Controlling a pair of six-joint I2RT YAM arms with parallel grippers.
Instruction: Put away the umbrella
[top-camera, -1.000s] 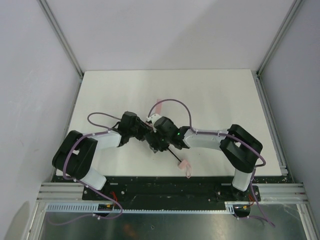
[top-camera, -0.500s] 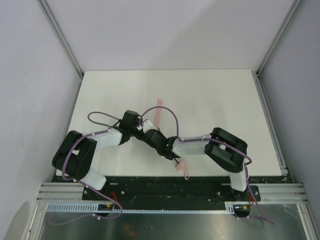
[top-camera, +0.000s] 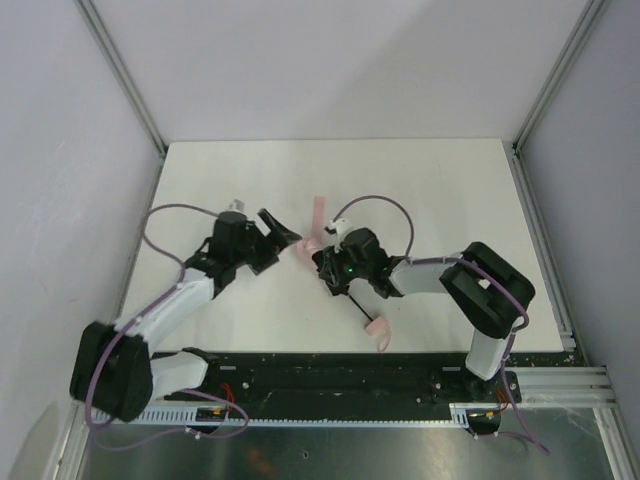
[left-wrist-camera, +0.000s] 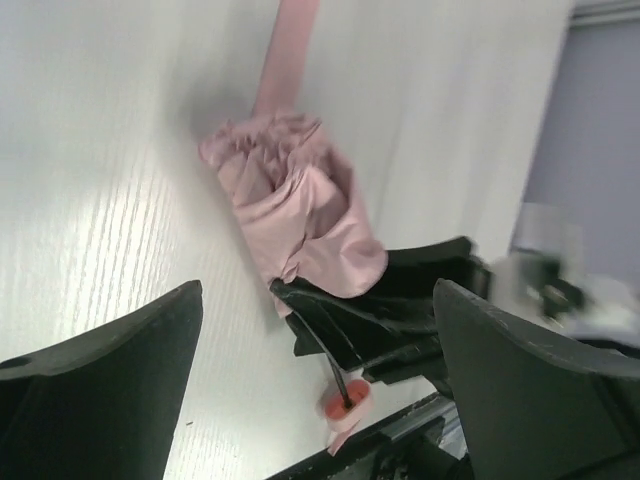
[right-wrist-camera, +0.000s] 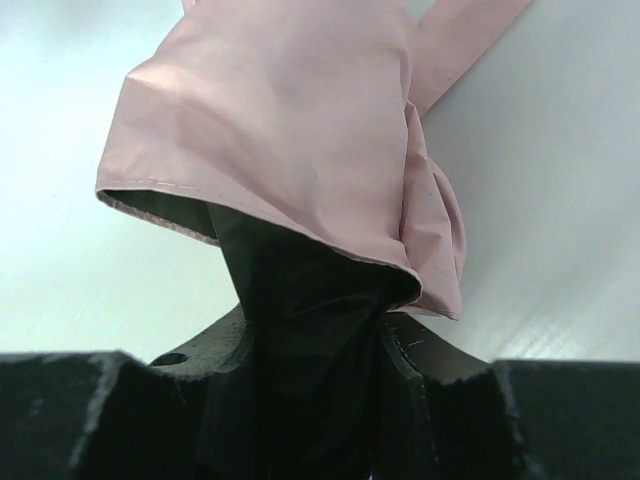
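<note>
The umbrella lies on the white table, its pale pink fabric bunched near the middle. Its pink strap trails toward the far side. A thin black shaft runs to the small pink handle near the front edge. My right gripper is shut on the umbrella; the right wrist view shows its fingers pinching the dark underside of the pink fabric. My left gripper stands open just left of the fabric, holding nothing. In the left wrist view the fabric and handle lie between its spread fingers.
The white table is bounded by grey walls with metal posts at the far corners. A black base rail runs along the near edge. Purple cables loop above both arms.
My left gripper has opened and drawn back to the left, rising higher over the table. My right gripper has shut on the umbrella's fabric and moved a little farther from the front edge.
</note>
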